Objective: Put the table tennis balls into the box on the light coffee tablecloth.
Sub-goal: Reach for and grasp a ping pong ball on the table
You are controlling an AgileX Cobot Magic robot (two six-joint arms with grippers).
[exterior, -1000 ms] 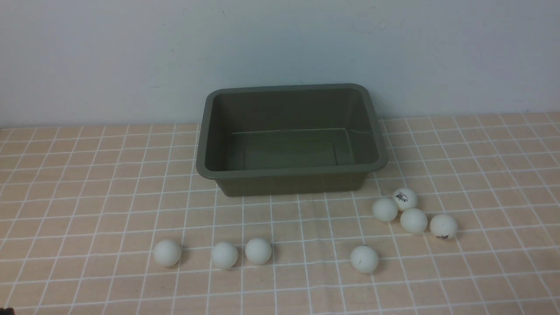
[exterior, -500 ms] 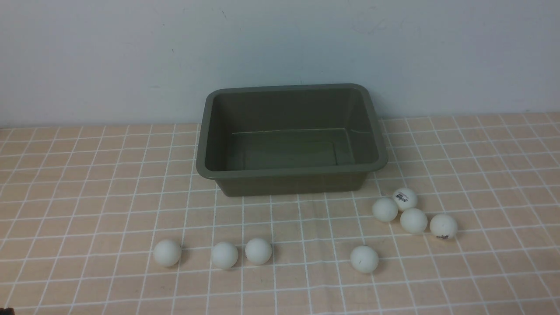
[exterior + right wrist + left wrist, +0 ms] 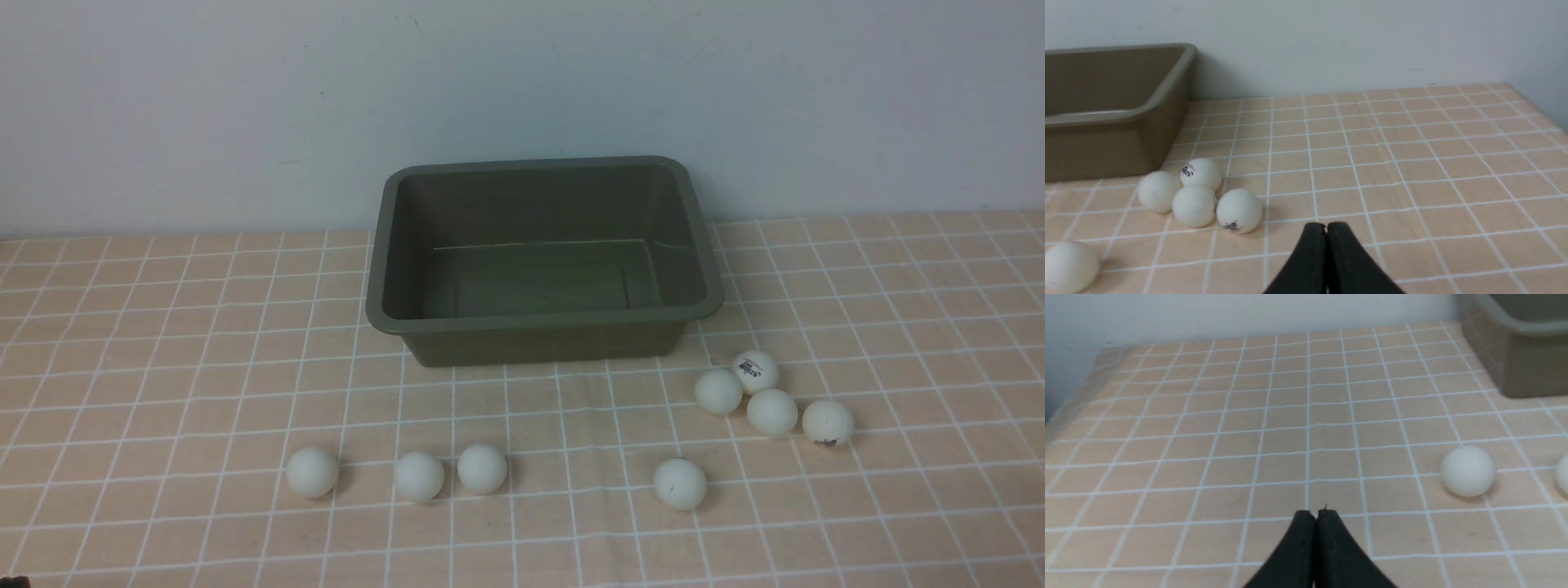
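Nothing has gone in yet: the box point(image 3: 540, 321) stands empty toward the back of the light coffee tablecloth point(image 3: 163, 327), close to the wall. All eight table tennis balls point(image 3: 679, 483) lie on the cloth in front of it, so I judge the task to be at its very start, with every ball left to move. Three balls sit in a loose row at the front left, two of them nearly touching. One lies alone right of centre, and four huddle together just off the box's front right corner. The left hand point(image 3: 1316, 516) has its jaws pressed together with nothing between them, over bare cloth, with the leftmost ball point(image 3: 1468, 471) near it. The right hand point(image 3: 1326, 228) is likewise closed and empty, near the cluster of four. Two balls carry print: the logo ball point(image 3: 1200, 173) nearest the box shows a small dark mark with a touch of red, and the outer ball point(image 3: 1239, 210) has a dark mark low on its side. Neither can be read, and no other writing shows
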